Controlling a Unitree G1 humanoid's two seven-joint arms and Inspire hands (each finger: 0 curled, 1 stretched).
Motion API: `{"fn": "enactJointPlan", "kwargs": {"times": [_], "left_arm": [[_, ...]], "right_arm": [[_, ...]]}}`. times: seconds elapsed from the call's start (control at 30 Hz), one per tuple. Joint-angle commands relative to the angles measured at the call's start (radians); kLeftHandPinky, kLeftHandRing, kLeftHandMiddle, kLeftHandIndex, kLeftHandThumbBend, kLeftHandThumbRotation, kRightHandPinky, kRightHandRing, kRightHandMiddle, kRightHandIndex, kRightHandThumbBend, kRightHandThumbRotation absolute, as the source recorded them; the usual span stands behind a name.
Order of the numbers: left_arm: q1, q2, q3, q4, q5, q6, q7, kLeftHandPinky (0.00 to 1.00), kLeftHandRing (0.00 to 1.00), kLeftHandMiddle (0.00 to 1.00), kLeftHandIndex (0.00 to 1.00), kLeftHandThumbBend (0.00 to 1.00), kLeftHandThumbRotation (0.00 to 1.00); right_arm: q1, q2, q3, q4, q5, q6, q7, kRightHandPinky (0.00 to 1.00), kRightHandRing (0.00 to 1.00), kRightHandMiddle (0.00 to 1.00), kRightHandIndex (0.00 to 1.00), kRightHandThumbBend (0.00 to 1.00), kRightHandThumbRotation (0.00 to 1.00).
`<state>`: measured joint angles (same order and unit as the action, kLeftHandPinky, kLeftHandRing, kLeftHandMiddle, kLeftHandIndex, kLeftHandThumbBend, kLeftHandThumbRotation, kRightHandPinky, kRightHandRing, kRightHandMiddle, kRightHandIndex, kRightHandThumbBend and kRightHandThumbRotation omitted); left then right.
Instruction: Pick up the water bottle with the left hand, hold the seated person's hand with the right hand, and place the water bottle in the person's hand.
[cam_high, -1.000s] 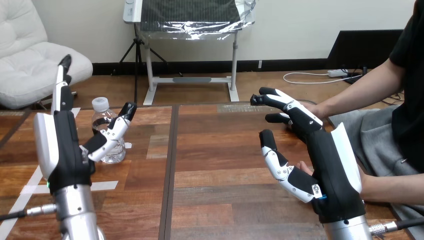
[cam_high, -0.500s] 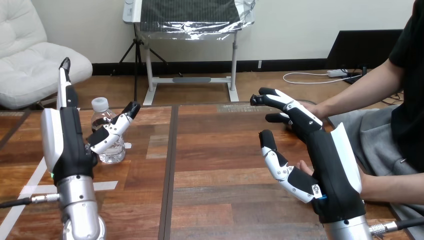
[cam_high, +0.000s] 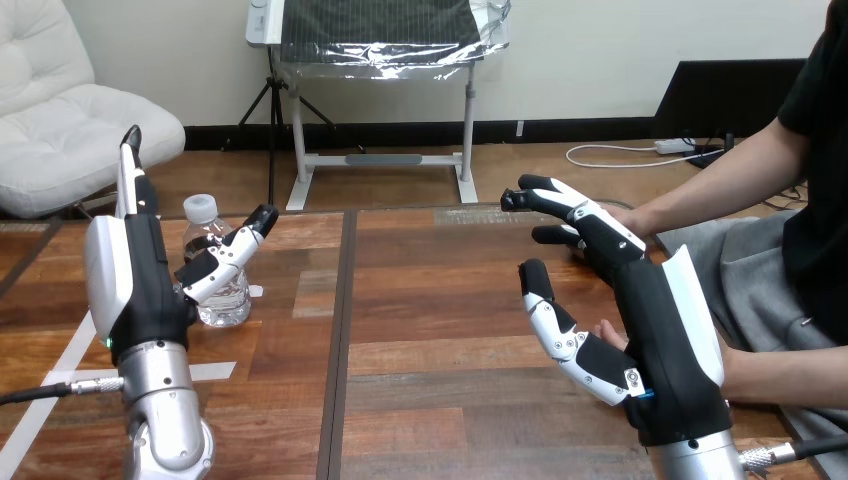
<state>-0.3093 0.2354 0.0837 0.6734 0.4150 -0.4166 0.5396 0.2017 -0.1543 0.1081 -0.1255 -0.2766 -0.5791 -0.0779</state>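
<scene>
A clear water bottle (cam_high: 208, 243) with a white cap stands upright on the wooden table (cam_high: 440, 300) at the left. My left hand (cam_high: 140, 285) is right beside it on its near left, open, fingers straight forward, and the thumb (cam_high: 228, 262) crosses the bottle's front. My right hand (cam_high: 655, 320) hovers at the right, open with fingers stretched forward. The person's hand (cam_high: 606, 330) peeks out from behind its palm, next to the thumb; I cannot tell whether they touch. The person's other forearm (cam_high: 700, 195) reaches in behind my right fingers.
White tape strips (cam_high: 62, 372) mark the table's left part. A dark seam (cam_high: 340, 330) runs down the table between the two arms. The person sits at the right edge.
My left arm has shifted a little right and drawn lower, bringing the hand closer beside the bottle. The right hand and the person's hand have not moved.
</scene>
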Motion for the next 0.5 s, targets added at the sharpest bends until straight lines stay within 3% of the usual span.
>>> {"fn": "enactJointPlan", "kwargs": {"times": [0.0,0.47], "left_arm": [[-0.116,0.042,-0.024,0.05,0.022,0.002,0.019,0.83,0.93,0.98,1.0,0.88,0.45],[-0.193,0.067,-0.044,0.149,0.02,0.026,0.023,0.86,0.94,0.98,1.0,0.88,0.44]], "right_arm": [[-0.068,0.008,-0.014,-0.001,0.01,-0.009,-0.002,0.74,0.84,0.85,0.73,0.16,0.0],[-0.081,-0.001,-0.016,0.008,0.012,-0.013,0.006,0.75,0.84,0.85,0.73,0.16,0.0]]}}
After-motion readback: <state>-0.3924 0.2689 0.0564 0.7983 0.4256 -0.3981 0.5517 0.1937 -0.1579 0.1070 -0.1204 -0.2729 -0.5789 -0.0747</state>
